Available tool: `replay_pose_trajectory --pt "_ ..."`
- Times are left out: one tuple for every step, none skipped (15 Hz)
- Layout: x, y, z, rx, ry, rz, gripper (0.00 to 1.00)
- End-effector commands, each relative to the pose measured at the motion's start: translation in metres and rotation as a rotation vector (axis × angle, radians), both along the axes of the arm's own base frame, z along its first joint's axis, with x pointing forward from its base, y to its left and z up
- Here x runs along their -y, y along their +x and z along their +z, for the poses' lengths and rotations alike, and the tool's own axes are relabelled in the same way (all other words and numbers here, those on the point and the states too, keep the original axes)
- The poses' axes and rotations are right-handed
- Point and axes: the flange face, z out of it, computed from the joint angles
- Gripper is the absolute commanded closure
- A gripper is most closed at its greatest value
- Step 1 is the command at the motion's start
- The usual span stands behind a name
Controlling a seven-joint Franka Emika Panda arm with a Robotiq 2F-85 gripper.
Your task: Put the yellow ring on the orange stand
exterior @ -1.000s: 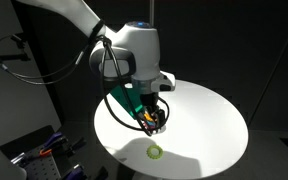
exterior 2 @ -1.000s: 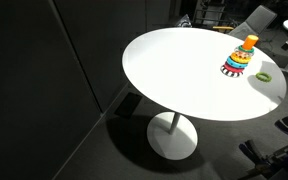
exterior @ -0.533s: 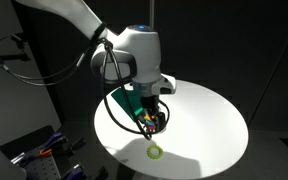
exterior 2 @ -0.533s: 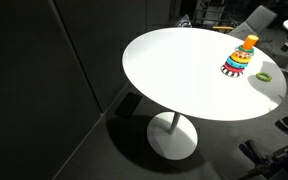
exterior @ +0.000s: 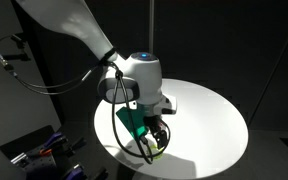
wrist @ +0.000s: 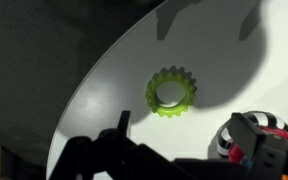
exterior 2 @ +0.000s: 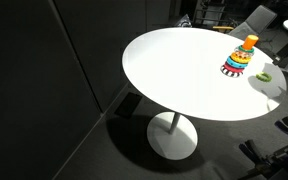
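Note:
The yellow-green toothed ring (wrist: 170, 92) lies flat on the round white table (exterior 2: 174, 70), near its edge; it also shows in an exterior view (exterior 2: 264, 76). The stand (exterior 2: 238, 60) carries several coloured rings and has an orange top; it stands a little way from the ring. In the wrist view only its edge (wrist: 234, 145) shows behind a finger. My gripper (wrist: 184, 140) is open and empty, with the ring just ahead of its fingers. In an exterior view the gripper (exterior: 154, 142) hangs low over the table's near edge and hides the stand.
The surroundings are dark. The table edge (wrist: 84, 90) runs close by the ring, with dark floor beyond it. Cables and equipment (exterior: 44, 150) sit off the table beside the arm's base.
The arm has come down and moved toward the table's near edge, over the ring. The gripper now covers the stand in that exterior view. Ring and stand have not moved.

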Motion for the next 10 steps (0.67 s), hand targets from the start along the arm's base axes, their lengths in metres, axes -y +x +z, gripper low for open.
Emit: replay_pose_trajectory --pt "0.002 0.013 -0.02 0.026 0.006 0.009 0.0" --pt "0.001 0.017 -0.026 0.028 0.008 0.015 0.0" --pt "0.0 0.02 -0.031 0.033 0.007 0.02 0.0" --pt "-0.001 0.023 -0.036 0.032 0.01 0.024 0.0" --pt "-0.001 0.026 -0.04 0.035 0.009 0.028 0.0" --pt "-0.001 0.029 -0.044 0.036 0.009 0.028 0.0" --pt "-0.001 0.032 -0.048 0.035 0.009 0.029 0.0" --pt "0.0 0.034 -0.051 0.035 0.01 0.03 0.0" --pt "0.0 0.036 -0.054 0.031 0.008 0.03 0.0" --pt "0.001 0.038 -0.057 0.027 0.006 0.032 0.0"
